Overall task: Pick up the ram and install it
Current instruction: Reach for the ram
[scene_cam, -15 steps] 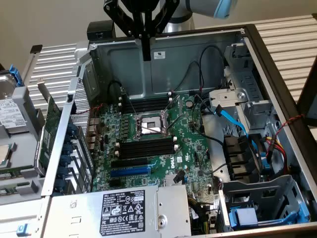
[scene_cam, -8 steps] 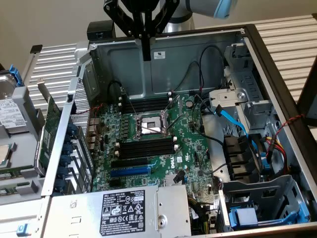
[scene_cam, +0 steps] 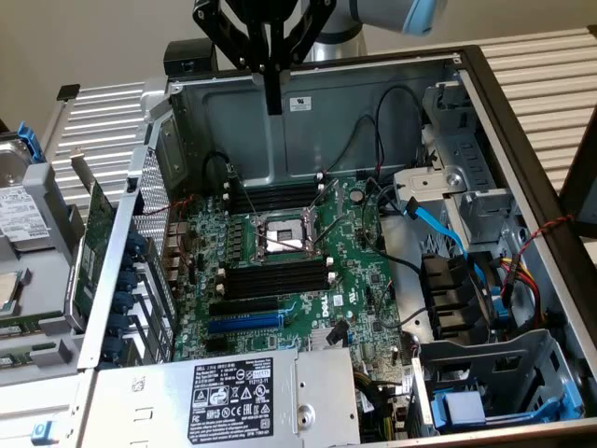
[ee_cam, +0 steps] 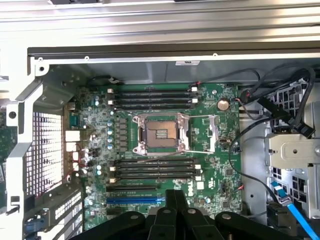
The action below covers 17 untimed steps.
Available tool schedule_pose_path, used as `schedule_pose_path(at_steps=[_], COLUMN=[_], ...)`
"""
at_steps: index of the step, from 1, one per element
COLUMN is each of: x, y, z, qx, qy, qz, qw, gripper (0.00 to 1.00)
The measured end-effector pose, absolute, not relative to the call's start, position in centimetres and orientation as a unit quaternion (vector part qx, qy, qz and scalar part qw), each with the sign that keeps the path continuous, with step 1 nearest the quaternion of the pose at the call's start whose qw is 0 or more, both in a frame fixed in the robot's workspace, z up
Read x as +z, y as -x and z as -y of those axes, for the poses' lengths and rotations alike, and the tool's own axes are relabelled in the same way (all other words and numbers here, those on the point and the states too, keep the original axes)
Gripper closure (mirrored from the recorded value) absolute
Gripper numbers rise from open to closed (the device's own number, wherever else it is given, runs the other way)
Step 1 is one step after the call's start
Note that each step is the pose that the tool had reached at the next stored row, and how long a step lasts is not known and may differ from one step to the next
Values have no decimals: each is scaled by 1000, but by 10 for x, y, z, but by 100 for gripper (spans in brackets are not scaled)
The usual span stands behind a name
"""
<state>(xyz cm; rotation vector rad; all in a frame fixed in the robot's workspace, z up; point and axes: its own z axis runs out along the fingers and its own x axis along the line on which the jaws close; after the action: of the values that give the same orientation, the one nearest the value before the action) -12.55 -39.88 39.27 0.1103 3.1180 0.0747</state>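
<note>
The ram is in grey holders outside the case, at the exterior view's left edge. My gripper (scene_cam: 272, 105) hangs shut, with nothing between its fingers, above the back of the open computer case (scene_cam: 373, 103). Below it lies the green motherboard (scene_cam: 359, 271). One bank of long black memory slots (scene_cam: 275, 198) with white end clips sits behind the CPU socket (scene_cam: 280, 238), and another bank (scene_cam: 275, 277) sits in front of it. In the wrist view the shut black fingertips (ee_cam: 174, 197) point down over the blue expansion slot (ee_cam: 135, 200), near the lower slot bank (ee_cam: 152, 170). The upper slot bank (ee_cam: 150, 97) is farther off.
A green card with a metal bracket (scene_cam: 93, 247) stands outside the case on the exterior view's left, by a hard drive (scene_cam: 19, 210). The power supply (scene_cam: 233, 392) fills the near end. Blue and black cables (scene_cam: 438, 224) and drive cages (scene_cam: 504, 383) crowd the right.
</note>
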Motion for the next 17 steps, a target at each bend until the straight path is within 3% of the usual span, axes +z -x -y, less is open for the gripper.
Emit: schedule_pose_path(at_steps=[17], x=[393], y=[187], z=[400], qx=[24], qy=[-35], qz=[-999], qw=[18], gripper=[89])
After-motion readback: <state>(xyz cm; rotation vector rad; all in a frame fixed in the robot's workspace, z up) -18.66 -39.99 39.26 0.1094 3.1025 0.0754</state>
